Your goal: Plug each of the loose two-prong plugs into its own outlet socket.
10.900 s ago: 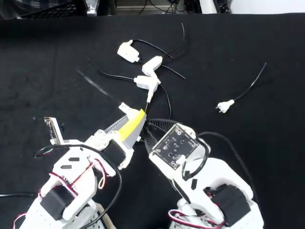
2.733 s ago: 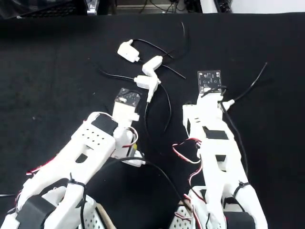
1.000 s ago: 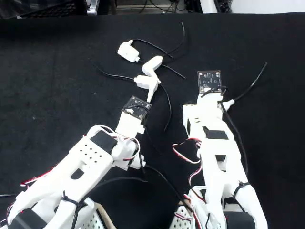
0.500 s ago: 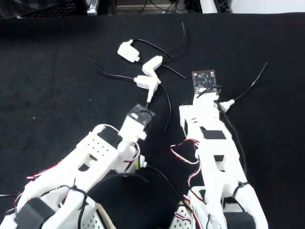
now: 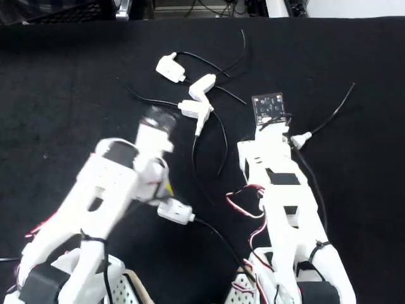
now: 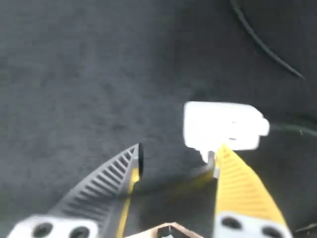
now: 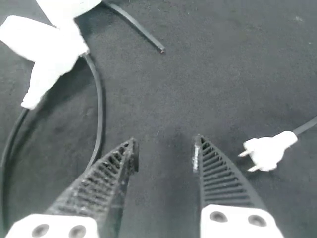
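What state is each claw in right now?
Left claw: open, holding nothing.
Right claw: open, holding nothing.

Left pincer (image 6: 177, 152), right pincer (image 7: 165, 144): jaws parted

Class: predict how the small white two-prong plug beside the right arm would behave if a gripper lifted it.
The two-prong plug looks small, so it is probably light. Its thin black cord curves loosely, so it would likely flop and trail behind.
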`<state>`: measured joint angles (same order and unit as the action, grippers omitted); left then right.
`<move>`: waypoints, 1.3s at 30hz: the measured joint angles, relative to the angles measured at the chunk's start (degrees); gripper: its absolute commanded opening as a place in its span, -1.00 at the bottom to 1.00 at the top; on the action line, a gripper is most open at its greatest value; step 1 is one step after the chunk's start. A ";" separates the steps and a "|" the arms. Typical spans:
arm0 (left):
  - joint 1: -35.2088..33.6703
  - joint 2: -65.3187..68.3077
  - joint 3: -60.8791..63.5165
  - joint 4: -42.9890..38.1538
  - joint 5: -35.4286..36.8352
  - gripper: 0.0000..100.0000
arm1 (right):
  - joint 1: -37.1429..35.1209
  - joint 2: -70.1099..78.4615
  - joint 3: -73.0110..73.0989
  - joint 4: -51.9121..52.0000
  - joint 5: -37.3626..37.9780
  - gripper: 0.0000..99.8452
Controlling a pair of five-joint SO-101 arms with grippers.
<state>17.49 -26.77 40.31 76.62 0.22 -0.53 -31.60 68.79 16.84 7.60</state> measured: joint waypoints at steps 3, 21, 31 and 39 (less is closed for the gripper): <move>-6.68 0.00 -3.52 3.16 0.00 -0.51 | -3.25 0.00 0.00 1.41 2.55 -0.62; -49.32 -26.11 8.79 7.47 -17.41 -0.51 | -29.89 0.00 -13.36 35.25 24.18 -0.43; -58.55 -47.47 31.65 2.20 -21.27 -0.51 | -43.60 3.34 -21.80 51.43 31.21 -0.43; -67.43 -51.69 36.31 0.26 -23.56 -0.51 | -47.12 22.42 -24.18 44.40 29.10 -0.43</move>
<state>-49.93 -78.46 76.62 76.88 -23.34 -47.65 -9.19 44.62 61.23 36.70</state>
